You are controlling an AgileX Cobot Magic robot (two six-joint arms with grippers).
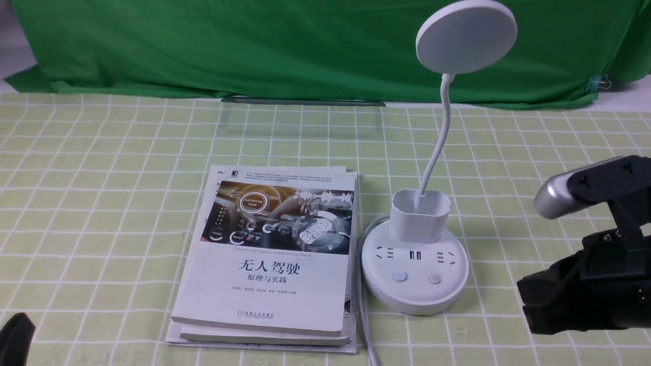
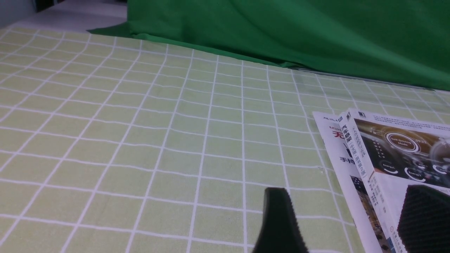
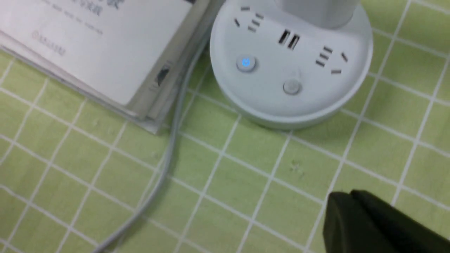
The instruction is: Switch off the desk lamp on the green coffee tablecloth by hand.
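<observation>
Right wrist view: the right tool (image 3: 355,196) looks nearly closed, holding nothing, touching nothing.

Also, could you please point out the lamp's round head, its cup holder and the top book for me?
Lamp head (image 1: 466,38): front view, middle of the disc.
Cup holder (image 1: 419,224): front view, its outer front wall.
Top book (image 1: 297,292): front view, white lower cover.

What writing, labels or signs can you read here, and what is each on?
"无人驾驶", "原理与实践", "Self-Driving Mode", "机械工业出版社": top book
"汽车悬架": spine of a book in the stack
Power symbol, blue: button on the lamp base
Author line on the top book: too small to read
</observation>
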